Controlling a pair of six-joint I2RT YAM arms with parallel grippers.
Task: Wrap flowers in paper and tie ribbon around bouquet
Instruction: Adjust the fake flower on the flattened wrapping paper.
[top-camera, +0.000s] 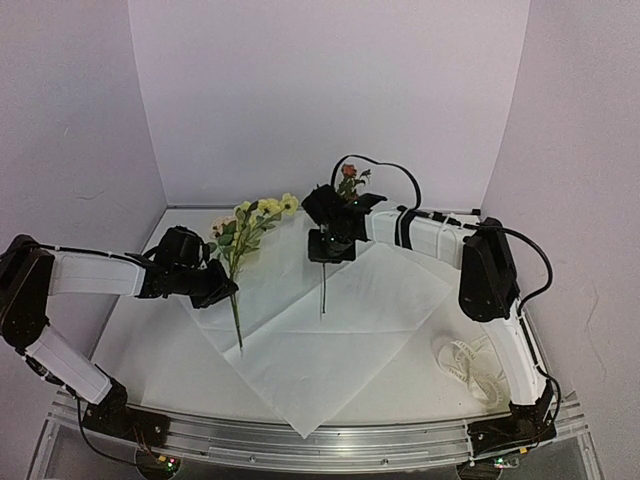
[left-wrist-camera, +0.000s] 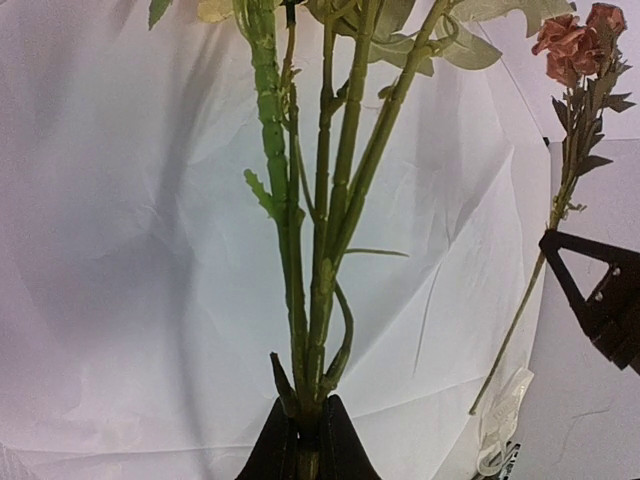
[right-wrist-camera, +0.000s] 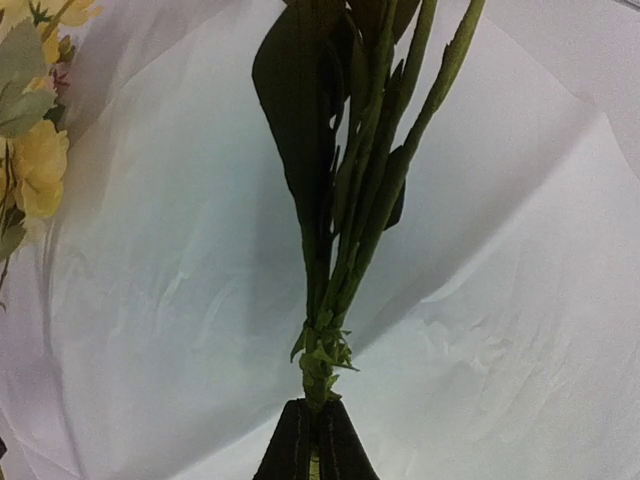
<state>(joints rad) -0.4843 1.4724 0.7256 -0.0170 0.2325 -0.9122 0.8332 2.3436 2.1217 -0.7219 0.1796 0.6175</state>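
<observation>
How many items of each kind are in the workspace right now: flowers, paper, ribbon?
Flower bunches: 2, the yellow bunch in the left gripper and the rose sprig in the right gripper
Sheets of paper: 1
Lengths of ribbon: 1
Total: 4

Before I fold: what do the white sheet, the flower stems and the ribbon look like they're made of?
White sheet: thin matte paper, likely tissue; soft creases. Flower stems: probably moulded plastic, slightly glossy; regular ridged segments, so likely artificial. Ribbon: off-white, floppy loops; fabric or paper, too small to tell.
</observation>
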